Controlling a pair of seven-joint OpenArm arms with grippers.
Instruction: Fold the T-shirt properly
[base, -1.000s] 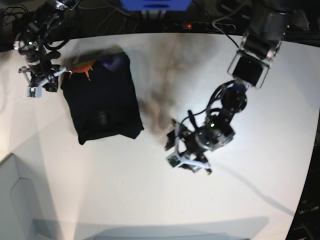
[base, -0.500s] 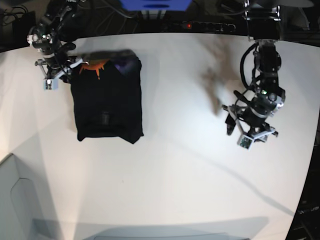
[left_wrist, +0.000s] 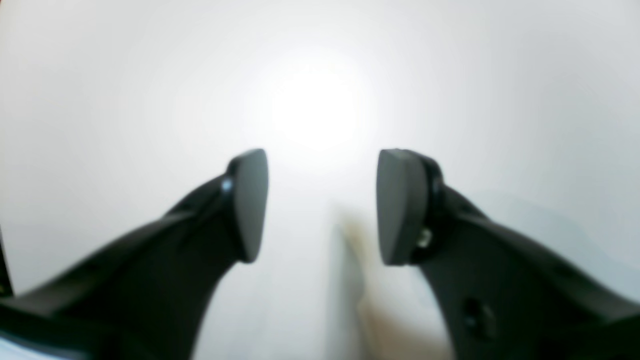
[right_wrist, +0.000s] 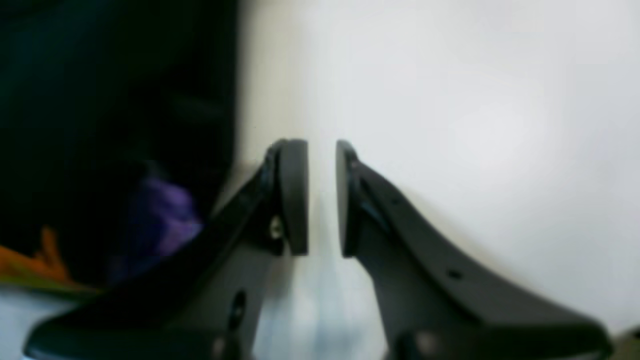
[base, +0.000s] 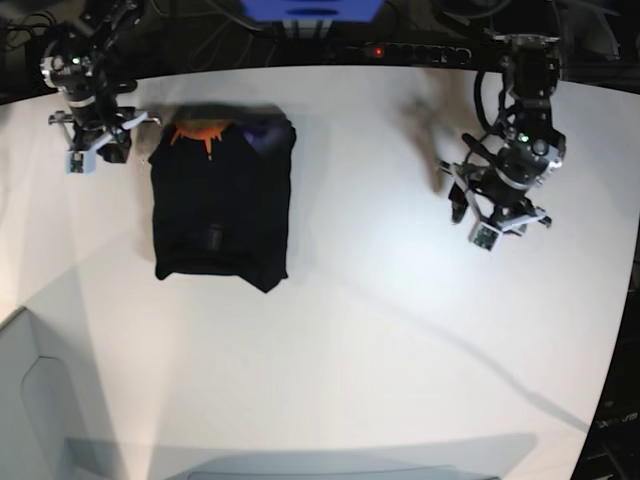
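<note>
T-shirt (base: 221, 208) lies folded on the counter (base: 380, 330); both tools empty, left tool (base: 497, 203) open, right tool (base: 97, 150) nearly closed; retreat clear without snagging cloth

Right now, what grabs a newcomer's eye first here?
The T-shirt, a dark folded block with orange and purple print peeking out at its far edge, lies on the white table. The right pincer hangs just beside that edge, holding nothing; the left pincer stands well apart, jaws spread over bare table.
</note>
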